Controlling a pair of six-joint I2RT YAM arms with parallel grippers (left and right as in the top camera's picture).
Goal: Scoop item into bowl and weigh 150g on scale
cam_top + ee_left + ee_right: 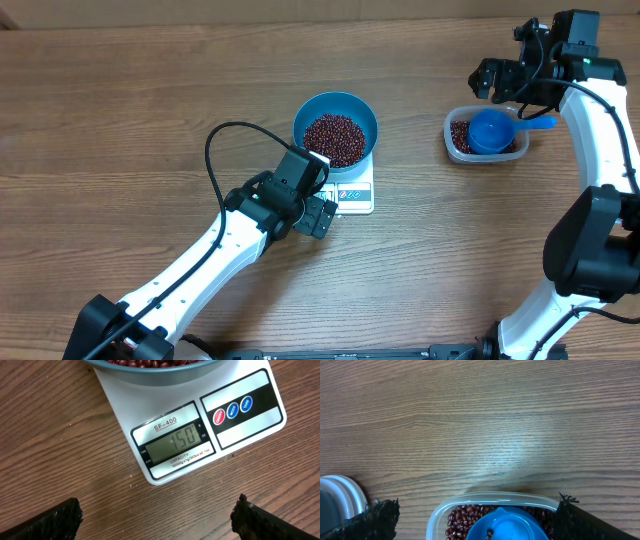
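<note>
I see beans (334,138) heaped in blue bowl (303,112) on scale (250,430), mid-table, display reads 150 | my left gripper (156,519) spread wide, empty, at scale's near edge | my right gripper (497,80) spread wide, empty, over far rim of clear tub (452,142) holding scoop (492,130), far right

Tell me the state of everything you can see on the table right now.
bowl: on the scale, holding beans.
scale: on, display reads 150.
tub: open, holding beans and the scoop.
scoop: lying in the tub, not held.
left gripper: open, empty.
right gripper: open, empty.
</note>
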